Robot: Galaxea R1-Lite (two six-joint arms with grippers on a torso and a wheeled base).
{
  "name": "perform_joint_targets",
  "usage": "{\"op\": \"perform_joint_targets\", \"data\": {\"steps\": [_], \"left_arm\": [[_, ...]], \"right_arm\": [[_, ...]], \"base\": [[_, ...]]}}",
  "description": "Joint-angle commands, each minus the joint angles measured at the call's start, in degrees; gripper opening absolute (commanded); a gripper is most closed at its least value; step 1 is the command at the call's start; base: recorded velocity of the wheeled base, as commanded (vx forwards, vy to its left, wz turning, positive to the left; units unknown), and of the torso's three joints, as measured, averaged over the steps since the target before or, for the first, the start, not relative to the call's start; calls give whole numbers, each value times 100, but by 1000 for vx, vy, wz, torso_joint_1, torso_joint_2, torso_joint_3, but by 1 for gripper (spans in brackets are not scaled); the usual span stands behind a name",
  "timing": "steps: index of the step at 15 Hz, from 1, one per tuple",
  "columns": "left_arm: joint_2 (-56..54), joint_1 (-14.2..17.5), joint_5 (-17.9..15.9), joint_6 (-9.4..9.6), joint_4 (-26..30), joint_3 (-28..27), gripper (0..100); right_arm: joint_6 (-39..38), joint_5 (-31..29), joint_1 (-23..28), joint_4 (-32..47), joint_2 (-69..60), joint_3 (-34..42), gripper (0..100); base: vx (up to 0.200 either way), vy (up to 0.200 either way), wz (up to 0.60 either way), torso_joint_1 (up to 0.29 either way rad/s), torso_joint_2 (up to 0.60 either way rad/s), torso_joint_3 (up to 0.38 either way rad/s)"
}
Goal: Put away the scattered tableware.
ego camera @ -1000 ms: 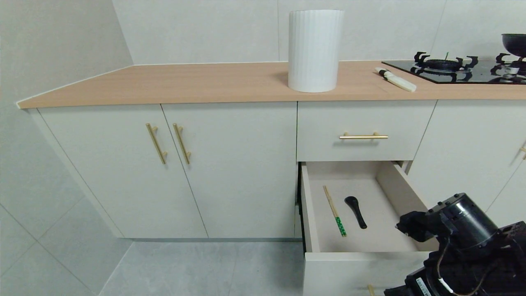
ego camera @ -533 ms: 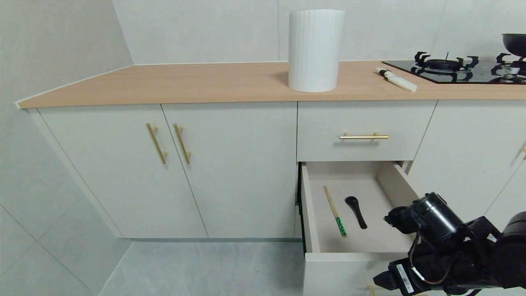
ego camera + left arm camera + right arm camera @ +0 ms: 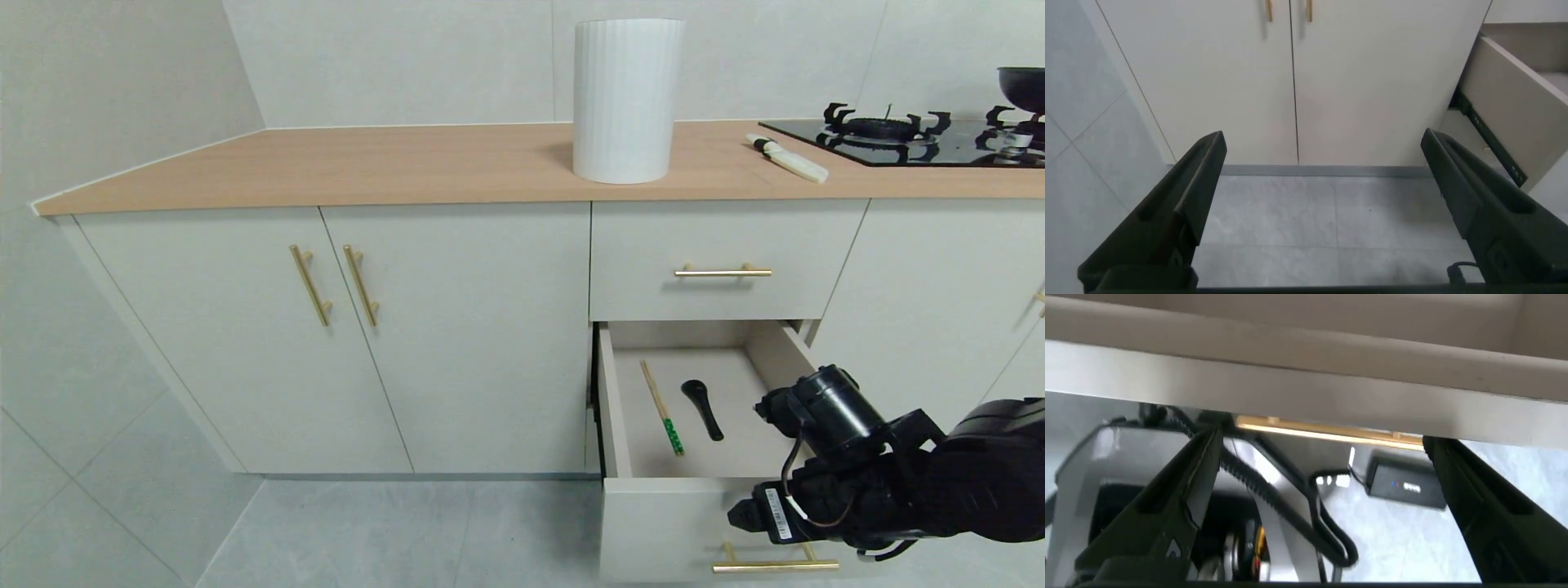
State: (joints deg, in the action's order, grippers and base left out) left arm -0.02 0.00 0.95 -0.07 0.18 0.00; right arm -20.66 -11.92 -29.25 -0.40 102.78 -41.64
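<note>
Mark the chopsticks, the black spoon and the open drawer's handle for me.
chopsticks (image 3: 661, 407), head view, mid-length of the pair.
black spoon (image 3: 706, 416), head view, on its stem.
drawer handle (image 3: 775, 564), head view, middle of the gold bar.

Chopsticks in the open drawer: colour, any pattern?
Pale wood chopsticks, with a green band at the end nearer the drawer front. The head view shows it best.
</note>
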Motion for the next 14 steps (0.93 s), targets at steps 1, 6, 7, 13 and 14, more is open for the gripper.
{"op": "perform_joint_targets", "data": {"steps": [1, 6, 7, 13, 14], "left_arm": [[2, 0, 2, -1, -1, 0, 100], [2, 0, 2, -1, -1, 0, 100], [2, 0, 2, -1, -1, 0, 100], [2, 0, 2, -1, -1, 0, 100], [2, 0, 2, -1, -1, 0, 100]], "right_arm": [[10, -12, 103, -136, 172, -10, 100], [62, -12, 358, -601, 568, -283, 100], [71, -12, 376, -601, 603, -362, 100], [616, -3, 499, -601, 990, -1338, 100], [642, -3, 499, -601, 1025, -1390, 100]], "base": [[0, 0, 0, 0, 0, 0], [0, 0, 0, 0, 0, 0], [0, 0, 0, 0, 0, 0], [0, 0, 0, 0, 0, 0], [0, 0, 0, 0, 0, 0]]}}
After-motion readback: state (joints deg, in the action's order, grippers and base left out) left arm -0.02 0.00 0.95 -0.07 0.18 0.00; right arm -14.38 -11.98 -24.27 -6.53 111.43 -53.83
